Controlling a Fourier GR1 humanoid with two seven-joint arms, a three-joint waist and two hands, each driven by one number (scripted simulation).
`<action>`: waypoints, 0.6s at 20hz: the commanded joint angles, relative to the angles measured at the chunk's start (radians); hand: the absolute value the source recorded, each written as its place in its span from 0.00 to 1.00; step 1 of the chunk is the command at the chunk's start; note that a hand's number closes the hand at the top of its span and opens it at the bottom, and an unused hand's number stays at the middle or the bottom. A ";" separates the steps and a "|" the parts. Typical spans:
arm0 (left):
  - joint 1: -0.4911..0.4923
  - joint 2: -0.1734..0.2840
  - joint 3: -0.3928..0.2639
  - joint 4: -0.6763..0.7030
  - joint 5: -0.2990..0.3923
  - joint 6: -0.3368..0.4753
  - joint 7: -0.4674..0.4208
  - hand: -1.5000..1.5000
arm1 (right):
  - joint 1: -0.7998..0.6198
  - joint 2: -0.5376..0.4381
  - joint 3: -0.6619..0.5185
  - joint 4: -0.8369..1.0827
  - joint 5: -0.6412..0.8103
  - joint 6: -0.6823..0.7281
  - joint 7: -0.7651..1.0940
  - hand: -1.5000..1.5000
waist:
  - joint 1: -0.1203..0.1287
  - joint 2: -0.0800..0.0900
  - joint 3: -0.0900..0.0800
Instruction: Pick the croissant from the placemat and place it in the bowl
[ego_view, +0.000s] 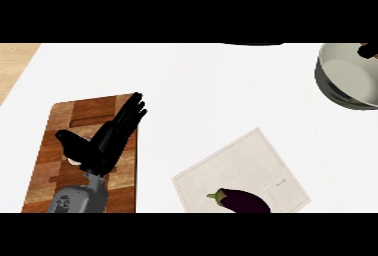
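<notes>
An eggplant (242, 200), not a croissant, lies on the placemat's (244, 165) near edge, long axis across, stem pointing left. The bowl (353, 80) sits far right of the placemat. Left of it, the left hand (103, 140) rests spread-fingered above a wooden board (63, 120).

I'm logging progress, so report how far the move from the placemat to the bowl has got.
Done: the pick and the carry to the bowl. In hand: perhaps still the croissant, in the right hand at the bowl; the left hand is open, fingers straight, over the cutting board. Left: at most releasing the croissant into the bowl. The placemat carries only an eggplant; a bit of the croissant shows at the bowl.
</notes>
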 joint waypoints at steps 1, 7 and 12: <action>-0.031 -0.009 -0.001 0.006 -0.003 0.011 0.023 0.50 | -0.033 -0.072 -0.032 0.200 0.015 -0.089 -0.076 1.00 | 0.014 0.007 0.001; -0.025 -0.019 -0.011 0.034 0.001 -0.020 -0.037 0.50 | -0.024 -0.125 -0.124 0.350 -0.035 -0.035 0.008 0.00 | 0.031 0.020 0.003; 0.013 -0.012 -0.015 0.019 0.008 -0.027 -0.028 0.50 | 0.016 -0.113 -0.210 0.384 -0.135 -0.143 -0.172 0.00 | 0.031 0.014 0.005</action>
